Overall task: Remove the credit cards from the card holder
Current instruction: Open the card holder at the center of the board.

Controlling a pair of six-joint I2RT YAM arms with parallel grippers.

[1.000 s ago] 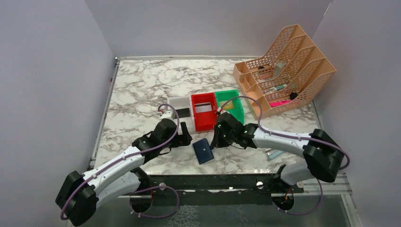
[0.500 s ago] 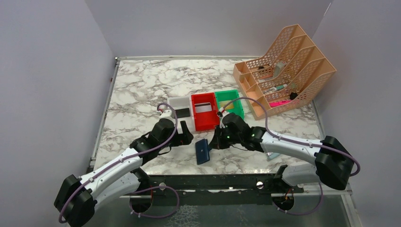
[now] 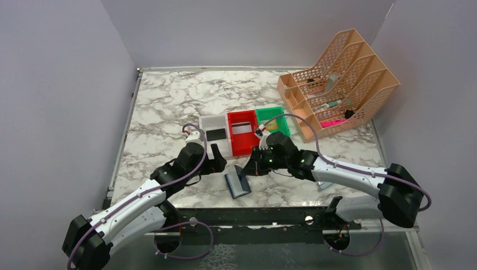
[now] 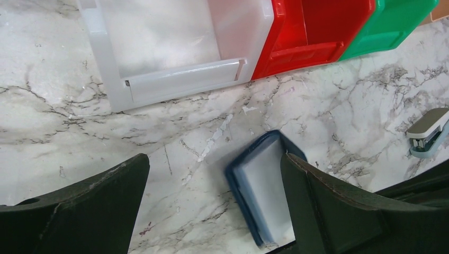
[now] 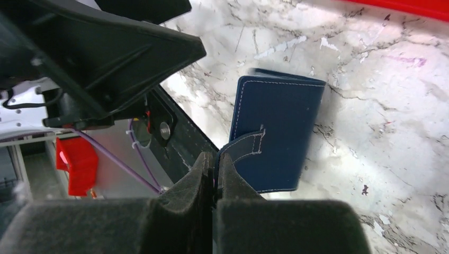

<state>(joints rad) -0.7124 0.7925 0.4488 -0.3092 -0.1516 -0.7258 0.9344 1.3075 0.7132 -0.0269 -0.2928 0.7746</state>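
Plain grey walls (image 3: 242,28) enclose a white marble-patterned table (image 3: 169,95) with a dark metal front rail (image 3: 253,216).

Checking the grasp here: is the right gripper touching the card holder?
Touching. The right wrist view shows the right gripper shut on the snap tab of the card holder.

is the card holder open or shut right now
Partly open: the right gripper is shut on the snap tab of the card holder, one cover is raised off the other, and the pale inside shows.
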